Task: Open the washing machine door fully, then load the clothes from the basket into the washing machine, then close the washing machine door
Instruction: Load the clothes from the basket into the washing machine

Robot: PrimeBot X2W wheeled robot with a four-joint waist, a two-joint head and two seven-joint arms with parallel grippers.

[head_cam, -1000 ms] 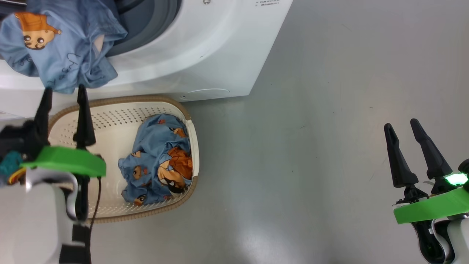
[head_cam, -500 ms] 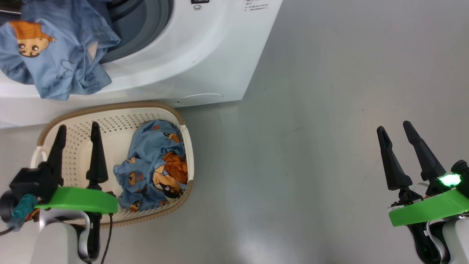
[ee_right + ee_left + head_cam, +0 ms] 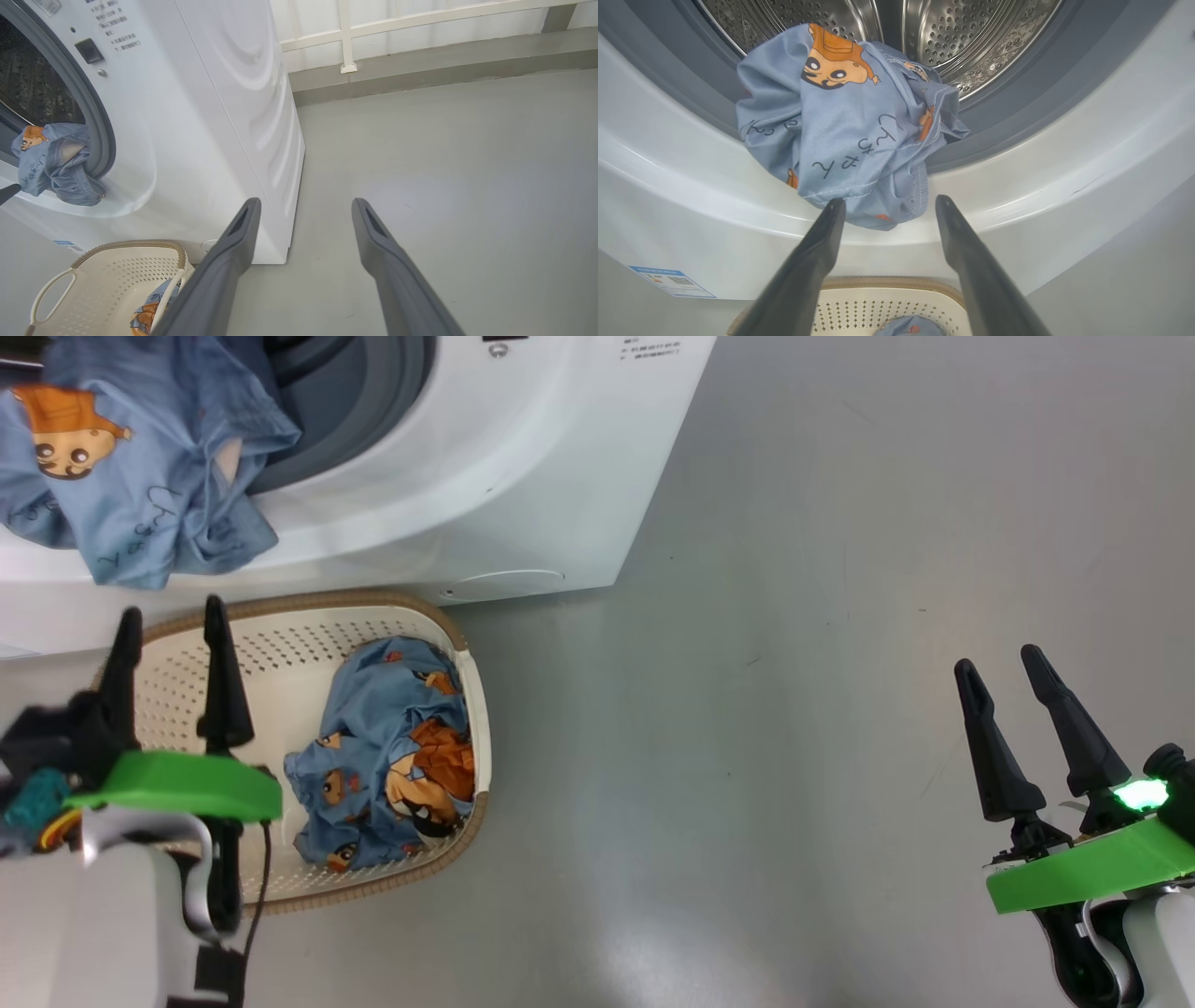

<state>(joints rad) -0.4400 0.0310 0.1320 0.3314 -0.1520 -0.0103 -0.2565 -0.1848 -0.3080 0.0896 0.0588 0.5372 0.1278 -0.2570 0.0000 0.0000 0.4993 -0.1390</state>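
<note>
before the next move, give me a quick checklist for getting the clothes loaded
1. Left gripper open and empty: ok.
2. Right gripper open, empty, over bare floor: ok.
3. First garment fully inside the drum: not ok, it drapes over the washing machine lip, partly hanging outside.
4. Second bundle reachable in the basket: ok, lying at its right end.
5. Door fully open: cannot tell.
</note>
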